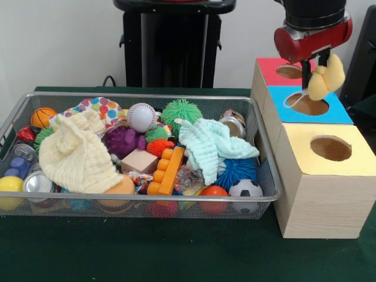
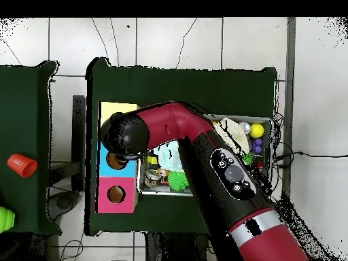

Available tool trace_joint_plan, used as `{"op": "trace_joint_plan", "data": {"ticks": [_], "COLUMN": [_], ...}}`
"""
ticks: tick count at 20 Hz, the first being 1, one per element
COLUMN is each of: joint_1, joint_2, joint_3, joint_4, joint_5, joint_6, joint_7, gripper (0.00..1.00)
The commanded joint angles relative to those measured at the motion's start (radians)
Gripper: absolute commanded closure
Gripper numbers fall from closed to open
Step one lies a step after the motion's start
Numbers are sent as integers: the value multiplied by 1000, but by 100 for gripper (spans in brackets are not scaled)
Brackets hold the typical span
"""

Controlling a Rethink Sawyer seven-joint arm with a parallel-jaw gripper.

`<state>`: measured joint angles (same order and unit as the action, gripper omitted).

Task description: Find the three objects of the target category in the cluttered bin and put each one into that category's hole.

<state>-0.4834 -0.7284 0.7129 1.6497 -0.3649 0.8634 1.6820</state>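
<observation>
My gripper [image 1: 313,75] hangs over the blue-topped box [image 1: 335,111], shut on a pale yellow sponge that dangles just above that box's round hole [image 1: 307,104]. A thin white loop trails from the sponge to the hole's rim. Behind it stands a red-topped box [image 1: 271,69] and in front a yellow-topped box [image 1: 352,161], each with a hole. In the wire bin [image 1: 265,194] lie a cream cloth [image 1: 76,154] and a mint cloth [image 1: 211,145] among the clutter. In the overhead view the arm's wrist [image 2: 124,134] hides the gripper and the sponge it holds.
The bin also holds balls, spiky toys, metal cans, a wooden block [image 1: 139,161] and an orange brick [image 1: 166,170]. The three boxes stand close against the bin's right side. An orange cup [image 2: 22,165] and a green object [image 2: 5,217] sit on the neighbouring table.
</observation>
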Motion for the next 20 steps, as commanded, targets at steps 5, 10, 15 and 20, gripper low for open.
{"op": "trace_joint_plan", "data": {"ticks": [5,10,15,20], "joint_1": [-19,-21,-12,6], "joint_2": [-67,-97,-115,-129], "joint_3": [-74,-82,-97,-118], "joint_4": [224,288,349,388], "joint_5": [20,14,10,4], "joint_6": [-55,-109,-177,-216], "joint_7": [105,124,147,146], "gripper": [100,100,100,100]}}
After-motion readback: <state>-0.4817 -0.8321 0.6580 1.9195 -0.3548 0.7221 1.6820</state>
